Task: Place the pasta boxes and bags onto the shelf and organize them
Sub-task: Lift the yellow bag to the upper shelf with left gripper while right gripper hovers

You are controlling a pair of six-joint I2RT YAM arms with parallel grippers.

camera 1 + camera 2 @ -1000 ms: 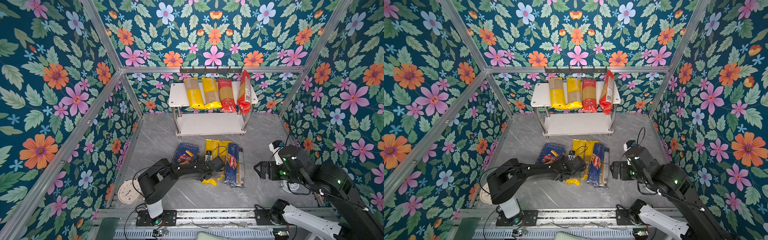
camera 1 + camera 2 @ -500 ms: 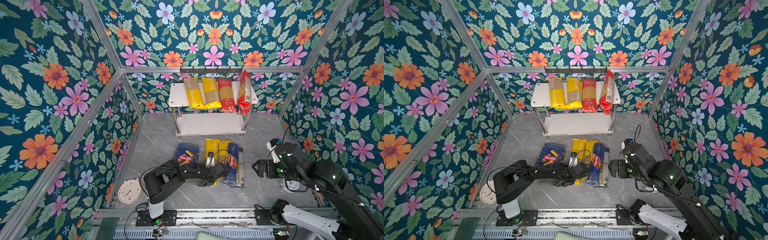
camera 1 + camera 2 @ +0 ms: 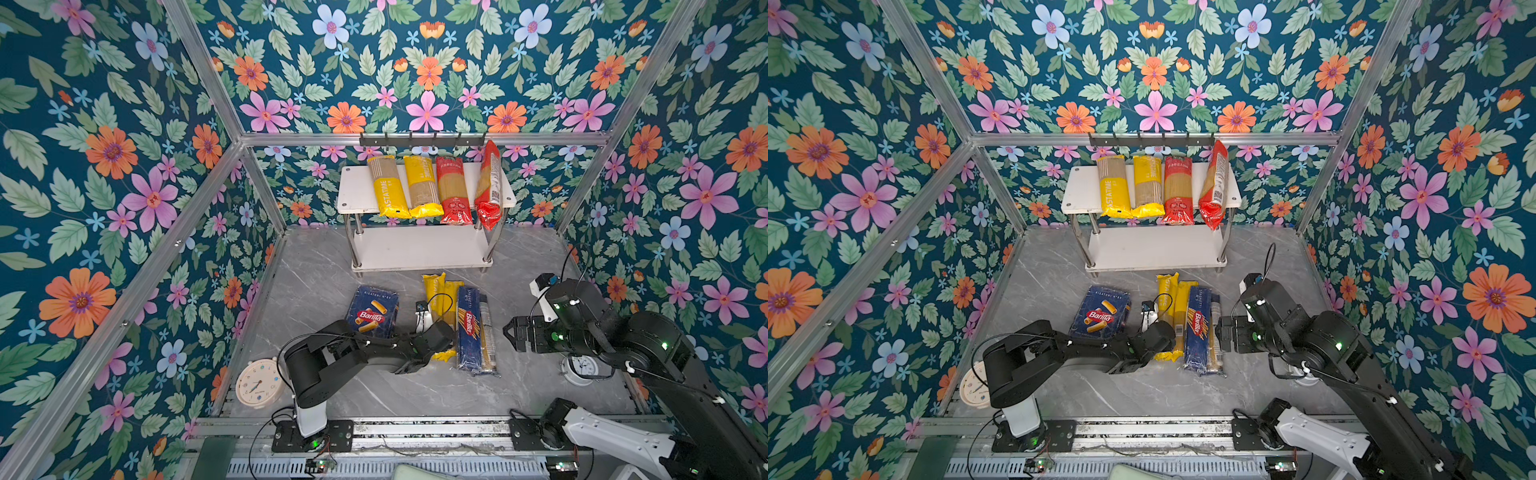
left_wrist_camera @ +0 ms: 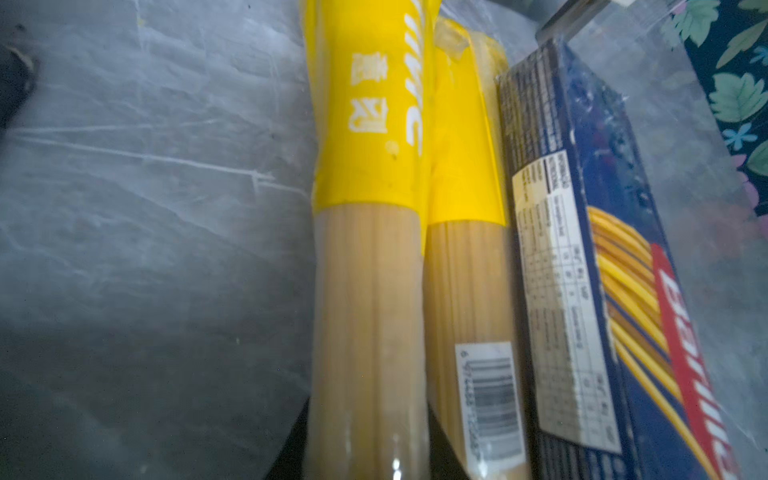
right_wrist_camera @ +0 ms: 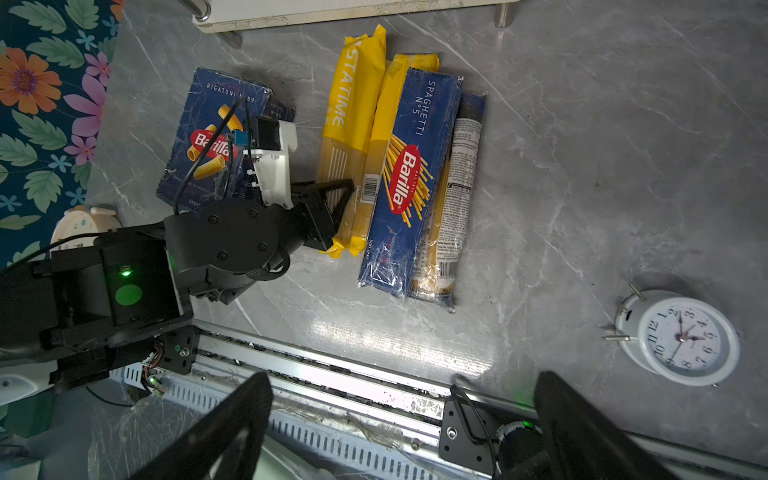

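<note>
In the right wrist view the left gripper [image 5: 345,199] pinches the yellow Pastatime bag [image 5: 353,104] near its robot-side end. Only one dark finger shows; the other is behind the bag. The bag lies flat on the grey table [image 5: 582,166], its long axis running from the robot's side towards the shelf [image 5: 332,16], which the frame edge cuts off. Its yellow printed half points at the shelf, and the clear half shows tan spaghetti. A second yellow bag [image 5: 390,95] touches it, with the blue spaghetti bag [image 5: 411,124] against that one. The right gripper [image 5: 403,378] stands spread wide, with nothing between its fingers.

The left wrist view is blurred. The held bag runs up the middle, and the fingers are only dark slivers at the frame edge.

In both top views the left wrist covers the grip, so only the bag's yellow end shows, in front of the shelf. The pasta box [image 3: 373,309] lies near it but apart.
</note>
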